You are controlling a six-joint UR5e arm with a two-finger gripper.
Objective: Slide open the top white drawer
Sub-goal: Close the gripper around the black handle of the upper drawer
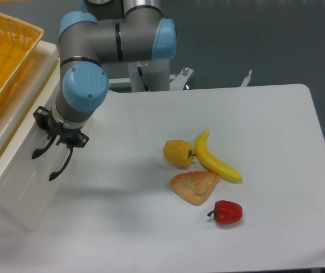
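White top drawer point(20, 170) front faces rightward toward table point(264, 114).

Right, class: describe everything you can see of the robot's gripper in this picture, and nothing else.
The gripper is black, with two thin curved fingers pointing down and to the left and spread apart, so it looks open and holds nothing. It hangs from the arm's grey wrist with a light blue cap. It sits against the front of the white cabinet at the table's left edge; whether it touches the cabinet cannot be told.
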